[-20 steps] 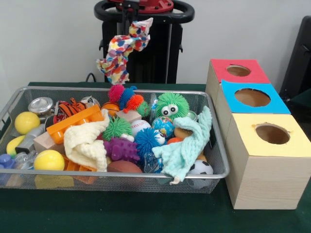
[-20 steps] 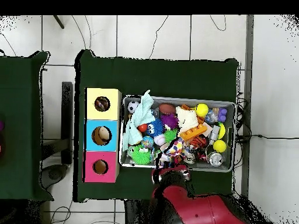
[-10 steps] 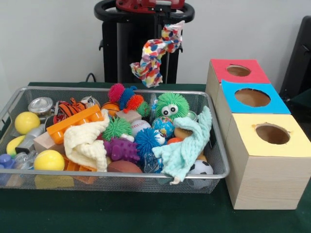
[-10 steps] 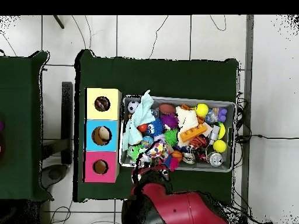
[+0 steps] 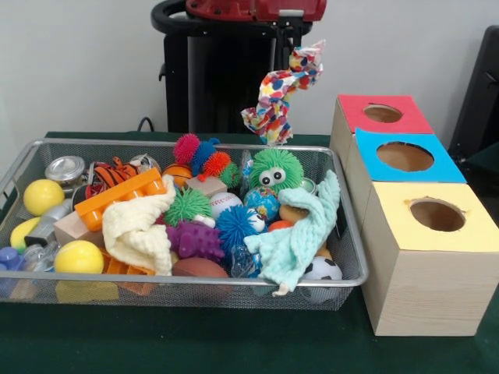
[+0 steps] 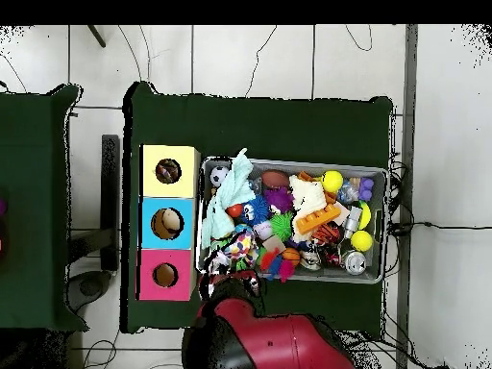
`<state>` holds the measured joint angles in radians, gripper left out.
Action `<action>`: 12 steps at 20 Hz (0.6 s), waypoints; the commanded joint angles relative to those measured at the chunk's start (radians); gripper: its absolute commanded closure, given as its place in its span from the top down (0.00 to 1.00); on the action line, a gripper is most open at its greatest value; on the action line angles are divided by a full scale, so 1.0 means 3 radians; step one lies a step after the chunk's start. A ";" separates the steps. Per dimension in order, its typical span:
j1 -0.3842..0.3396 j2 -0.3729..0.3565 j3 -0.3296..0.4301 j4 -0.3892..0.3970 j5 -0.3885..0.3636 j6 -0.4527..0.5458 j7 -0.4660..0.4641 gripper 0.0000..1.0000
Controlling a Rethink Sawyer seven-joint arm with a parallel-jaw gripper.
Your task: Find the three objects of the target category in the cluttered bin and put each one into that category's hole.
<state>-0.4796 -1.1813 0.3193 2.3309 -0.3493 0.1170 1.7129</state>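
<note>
A cloth with many-coloured spots (image 5: pixel 282 95) hangs in the air above the far right corner of the wire bin (image 5: pixel 195 279). My gripper (image 5: pixel 299 40) is shut on its top end, dark against the black stand behind it. Overhead, the spotted cloth (image 6: pixel 236 252) shows at the bin's lower left, just beyond my red arm (image 6: pixel 259 341). A cream cloth (image 5: pixel 140 226) and a mint cloth (image 5: pixel 300 234) lie in the bin. Beside the bin stand three boxes with holes: the red-topped box (image 5: pixel 382 114), the blue-topped box (image 5: pixel 405 156) and the yellow-topped box (image 5: pixel 437 214).
The bin holds several spiky balls, yellow balls (image 5: pixel 78 257), an orange brick (image 5: pixel 121 196), a green furry toy with eyes (image 5: pixel 274 170), a small football (image 5: pixel 321 269) and a metal tin (image 5: pixel 65 168). A green cloth covers the table (image 6: pixel 269 120).
The arm has carried the spotted cloth sideways from over the bin's far middle toward the boxes: rightward in the front view, leftward overhead. The bin's contents have not moved.
</note>
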 commanded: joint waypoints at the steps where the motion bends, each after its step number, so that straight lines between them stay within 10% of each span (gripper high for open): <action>1: -0.0111 -0.0150 0.0320 0.0193 0.0486 -0.0250 0.0907 0.00; 12: 0.0201 -0.0491 0.0326 0.0258 0.0932 -0.0239 0.0903 0.00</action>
<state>-0.4299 -1.2894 0.3506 2.3368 -0.1544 0.0769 1.7129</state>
